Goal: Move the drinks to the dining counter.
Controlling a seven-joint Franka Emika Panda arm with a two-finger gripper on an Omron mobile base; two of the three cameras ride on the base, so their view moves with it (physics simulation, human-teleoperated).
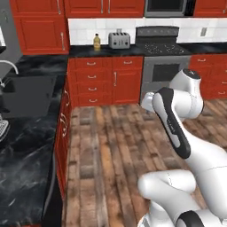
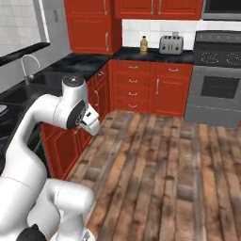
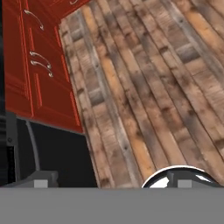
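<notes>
A squat amber juice bottle [image 1: 96,42] [image 2: 144,44] with a dark cap, one of the drinks, stands on the black worktop at the far wall, just left of the toaster. My gripper [image 3: 113,180] hangs open over the wooden floor with nothing between its fingers. It is far from the bottle and points down at the planks beside the red cabinets. The arm is folded back near the base. The dining counter is out of view.
A silver toaster [image 1: 119,40] [image 2: 171,44] and a stove [image 1: 162,46] [image 2: 219,56] line the far wall. A black worktop with a sink [image 1: 26,93] and red drawers [image 1: 91,82] runs along the left. Open wooden floor [image 1: 111,146] lies between.
</notes>
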